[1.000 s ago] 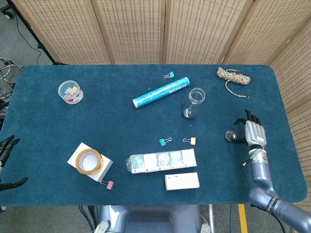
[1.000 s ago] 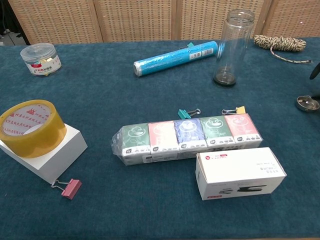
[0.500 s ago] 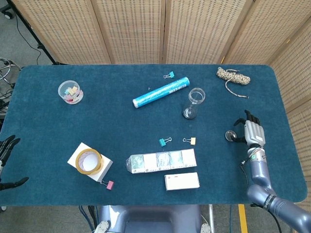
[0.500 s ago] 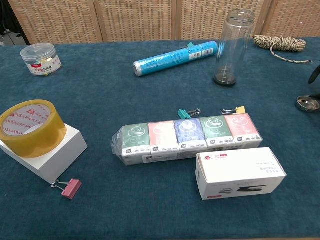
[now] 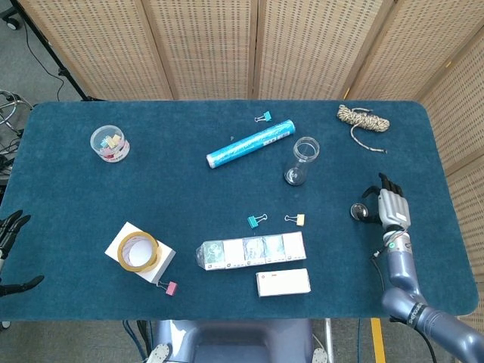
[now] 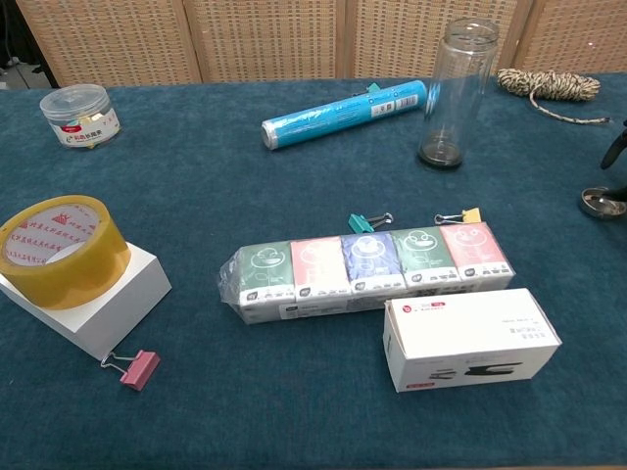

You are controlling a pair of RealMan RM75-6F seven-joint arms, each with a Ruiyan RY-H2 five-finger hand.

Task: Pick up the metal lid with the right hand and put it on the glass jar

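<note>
The small round metal lid (image 5: 358, 211) (image 6: 598, 203) lies flat on the blue cloth at the right. My right hand (image 5: 391, 206) sits just right of it, fingers spread, with the thumb and a finger reaching along the lid's right side; I cannot tell if they touch it. In the chest view only dark fingertips (image 6: 618, 151) show at the right edge. The tall clear glass jar (image 5: 302, 160) (image 6: 458, 93) stands upright and uncovered, up and to the left of the lid. My left hand (image 5: 10, 231) hangs off the table's left edge, fingers apart and holding nothing.
A coil of rope (image 5: 363, 119) lies behind the lid. A blue roll (image 5: 250, 144) lies left of the jar. Binder clips (image 5: 296, 219), a tissue pack (image 5: 251, 250) and a white box (image 5: 283, 282) lie toward the front. A tape roll (image 5: 138, 250) and a clip tub (image 5: 110, 143) are at the left.
My right hand has lowered slightly beside the lid, its fingers now at the lid's right rim. The lid and jar have not moved.
</note>
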